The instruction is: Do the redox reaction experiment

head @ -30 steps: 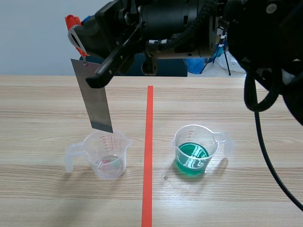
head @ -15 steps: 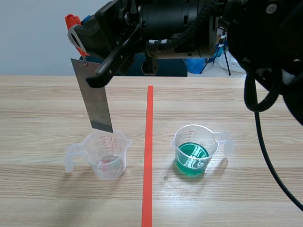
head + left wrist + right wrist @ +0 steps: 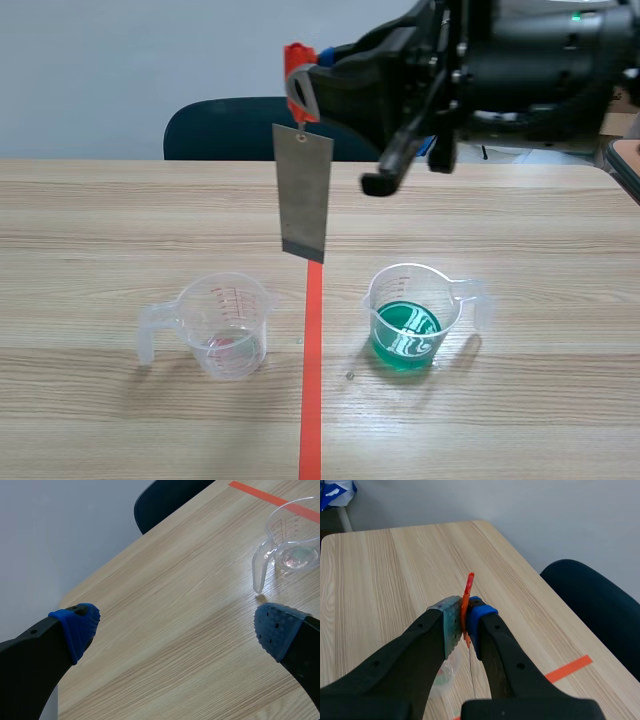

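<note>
The right gripper (image 3: 463,624) pinches the orange tag (image 3: 297,72), with the metal strip (image 3: 305,190) dangling over the tape line (image 3: 311,400). The green beaker (image 3: 410,320) sits at four o'clock below it. I'd drift across slowly, let any swing settle, then lower. The left gripper (image 3: 177,626) gapes empty.

It looked like a lab bench: a tape-marked wooden table (image 3: 100,220), a measuring cup of green liquid (image 3: 410,318) at lower right, and a blank wall (image 3: 100,70) across the top.

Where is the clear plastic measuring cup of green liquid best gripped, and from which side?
Likely by its handle, coming in level from the robot's right: the handle juts that way, and the clear plastic measuring cup stands upright, open-topped and part-filled, so keep it level.
</note>
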